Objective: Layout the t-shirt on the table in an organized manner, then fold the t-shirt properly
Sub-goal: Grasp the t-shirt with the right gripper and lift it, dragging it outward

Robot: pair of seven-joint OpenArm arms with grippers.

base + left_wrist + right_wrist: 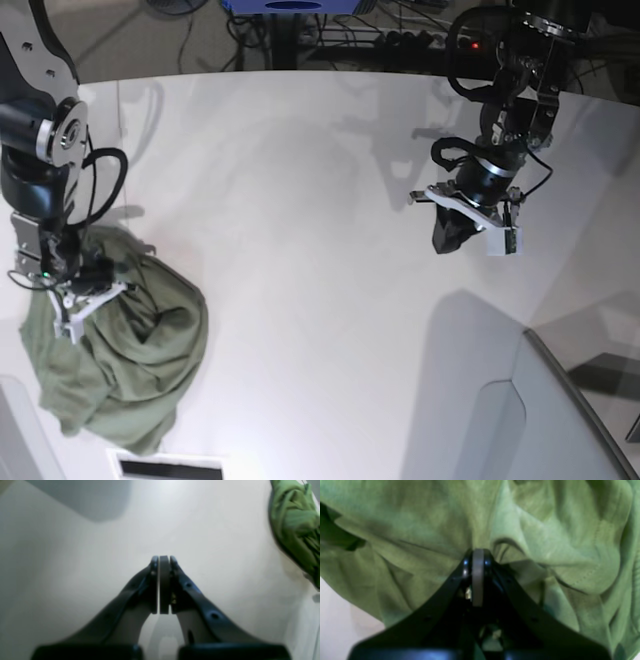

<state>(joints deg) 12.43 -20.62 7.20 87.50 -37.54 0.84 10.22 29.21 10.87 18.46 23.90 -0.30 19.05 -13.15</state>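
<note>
The olive-green t-shirt (130, 350) lies crumpled in a heap at the near left of the white table (300, 250). My right gripper (75, 295) sits on the heap's upper left edge. In the right wrist view its pads (478, 555) are pressed together, folds of the t-shirt (545, 530) converge on the tip, and it is shut on the cloth. My left gripper (450, 240) hangs over bare table at the far right, well away from the shirt. It is shut (163, 558) with nothing between its pads. An edge of the t-shirt (295, 522) shows at the top right there.
A grey translucent panel (560, 420) stands at the near right corner and shows as a grey shape (87, 500) in the left wrist view. A white slotted plate (165, 467) lies at the front edge below the shirt. Cables and equipment (400, 35) run behind the table.
</note>
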